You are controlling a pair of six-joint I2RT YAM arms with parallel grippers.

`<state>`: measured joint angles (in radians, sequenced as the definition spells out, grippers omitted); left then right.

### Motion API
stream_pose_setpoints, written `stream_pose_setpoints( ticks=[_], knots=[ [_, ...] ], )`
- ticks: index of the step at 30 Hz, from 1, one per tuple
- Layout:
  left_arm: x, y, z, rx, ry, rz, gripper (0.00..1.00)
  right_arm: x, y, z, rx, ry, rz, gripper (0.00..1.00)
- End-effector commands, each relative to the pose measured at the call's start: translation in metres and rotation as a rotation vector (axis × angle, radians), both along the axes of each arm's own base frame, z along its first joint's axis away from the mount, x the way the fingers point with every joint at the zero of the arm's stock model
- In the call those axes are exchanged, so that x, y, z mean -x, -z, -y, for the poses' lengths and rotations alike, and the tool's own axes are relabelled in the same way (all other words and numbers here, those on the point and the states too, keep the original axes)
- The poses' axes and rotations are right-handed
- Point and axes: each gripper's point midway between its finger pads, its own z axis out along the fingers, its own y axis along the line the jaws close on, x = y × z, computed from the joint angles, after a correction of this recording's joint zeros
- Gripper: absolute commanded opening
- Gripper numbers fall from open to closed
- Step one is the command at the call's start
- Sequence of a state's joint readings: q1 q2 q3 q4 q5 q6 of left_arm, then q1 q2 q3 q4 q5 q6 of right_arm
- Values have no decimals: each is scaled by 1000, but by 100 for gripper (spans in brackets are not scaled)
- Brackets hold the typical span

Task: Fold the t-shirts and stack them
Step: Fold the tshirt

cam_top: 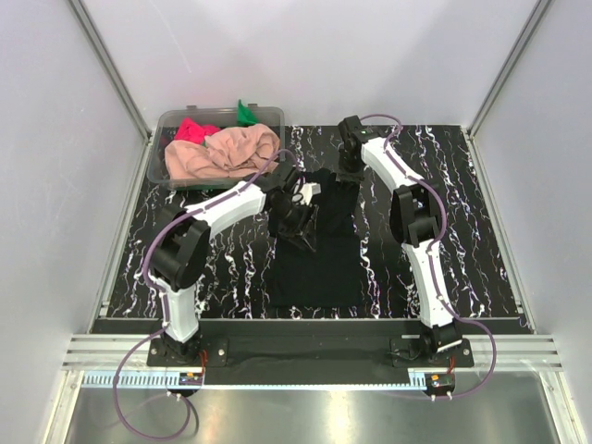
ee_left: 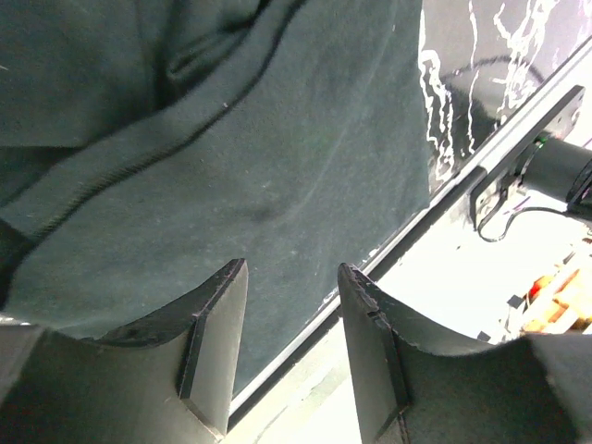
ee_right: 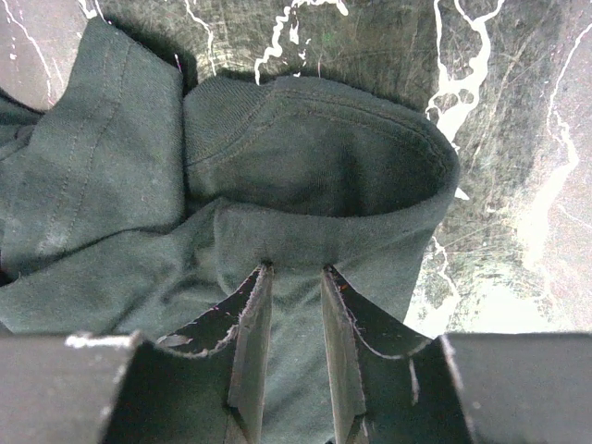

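At the near edge, a ribbed aluminium rail (cam_top: 305,351) is seen just in front of the two arm bases. Beyond it the worktop (cam_top: 222,277) is laid out, flat and black, veined with white like marble.

The black t-shirt (cam_top: 319,264) is spread in the middle of the worktop between the arms. Its lower half lies flat and roughly rectangular near the front edge, and its upper half is rumpled into soft folds. The cloth is a matt knit with stitched seams.

The left end effector (ee_left: 291,273) is held over the shirt's bunched left side. Its two dark, wedge-shaped fingers (ee_left: 217,324) are set clearly apart, and nothing is gripped between them.

Farther back, the right end effector (ee_right: 296,273) is placed at the shirt's top end. Its fingers are drawn close together, and a raised fold of cloth just below the rounded, ribbed collar (ee_right: 388,111) lies beneath their tips, not gripped.

At the far left corner a clear plastic tub (cam_top: 222,112) is set on the worktop. It is heaped with the peach-pink t-shirt (cam_top: 222,153), crumpled and spilling over the front wall. The bright pink-red t-shirt (cam_top: 192,129) is tucked behind it, and the green t-shirt (cam_top: 245,113) shows at the back rim.
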<state>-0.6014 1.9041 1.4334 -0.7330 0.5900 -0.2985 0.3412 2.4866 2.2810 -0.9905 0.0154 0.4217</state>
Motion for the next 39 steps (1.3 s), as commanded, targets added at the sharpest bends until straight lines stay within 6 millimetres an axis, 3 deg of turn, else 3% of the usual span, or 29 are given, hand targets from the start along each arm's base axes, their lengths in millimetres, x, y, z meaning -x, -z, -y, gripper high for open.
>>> stream_pose_setpoints(
  ticks=[1, 7, 12, 22, 28, 30, 31, 32, 33, 35, 36, 39],
  knots=[
    [2, -15, 2, 31, 23, 64, 48, -4, -15, 0, -8, -14, 27, 35],
    [5, -1, -10, -53, -14, 76, 48, 2, -10, 1, -2, -15, 2, 34],
    [-2, 13, -25, -160, -80, 109, 48, 9, -10, 4, 8, -17, -21, 28],
    [-6, 42, -48, -376, -144, 134, 47, 18, 2, 9, 31, -16, -63, 30],
    [-1, 59, -54, -442, -156, 115, 46, 21, 13, 9, 34, -18, -91, 21],
    [-1, 64, -56, -467, -154, 121, 46, 23, 19, 10, 41, -17, -103, 8],
    [0, 67, -57, -478, -155, 117, 45, 22, 20, 10, 41, -17, -103, 6],
    [0, 69, -58, -490, -156, 121, 43, 23, 25, 10, 45, -17, -113, 0],
    [1, 70, -57, -494, -153, 121, 34, 23, 27, 10, 49, -16, -117, 0],
    [3, 74, -61, -518, -158, 111, 28, 22, 32, 11, 58, -16, -123, 0],
    [5, 76, -62, -528, -156, 108, 19, 22, 35, 12, 63, -15, -128, 0],
    [12, 81, -66, -554, -148, 102, 15, 15, 37, 12, 72, -21, -121, 0]
  ],
)
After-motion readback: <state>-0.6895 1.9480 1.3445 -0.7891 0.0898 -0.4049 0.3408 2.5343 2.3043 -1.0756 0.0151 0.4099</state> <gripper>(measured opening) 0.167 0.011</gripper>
